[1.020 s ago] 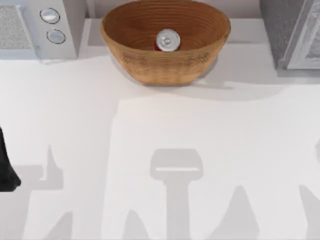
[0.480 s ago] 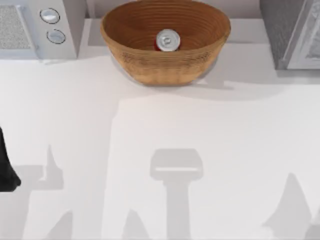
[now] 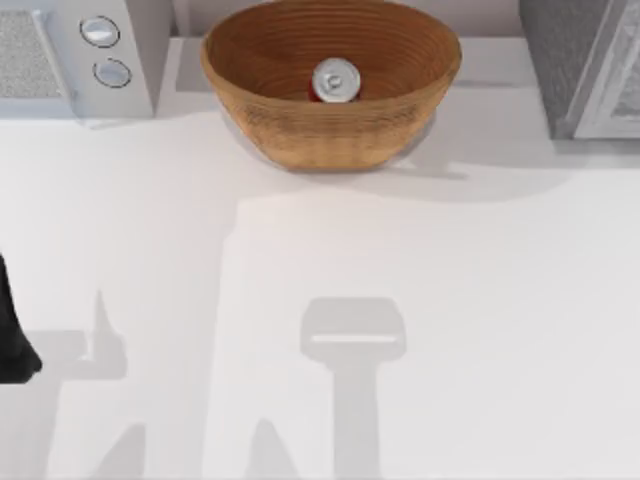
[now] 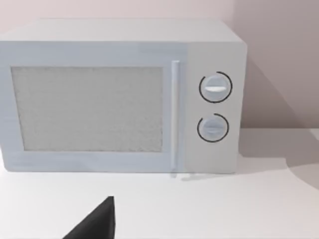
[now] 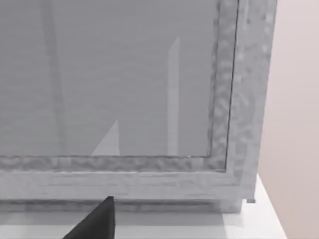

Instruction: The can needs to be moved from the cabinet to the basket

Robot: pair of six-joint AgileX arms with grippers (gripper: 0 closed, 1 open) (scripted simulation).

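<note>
1. One can (image 3: 335,81): you find it upright inside the basket (image 3: 268,125), far centre of the counter (image 3: 420,300).
2. Cabinet (image 3: 560,60): far right; microwave (image 3: 60,60): far left.
3. Left arm (image 3: 12,335): parked at the left edge.
4. Both grippers: open or closed, you cannot tell.

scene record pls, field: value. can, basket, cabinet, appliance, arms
can: upright can, silver top showing, inside the basket
basket: wicker basket at the table's back edge, centre in the top view
cabinet: cabinet at back right, door looks shut
appliance: white microwave at back left, two knobs, door shut
left arm: dark part at the top view's left edge, parked
task state: can already in basket, nothing gripping it
</note>
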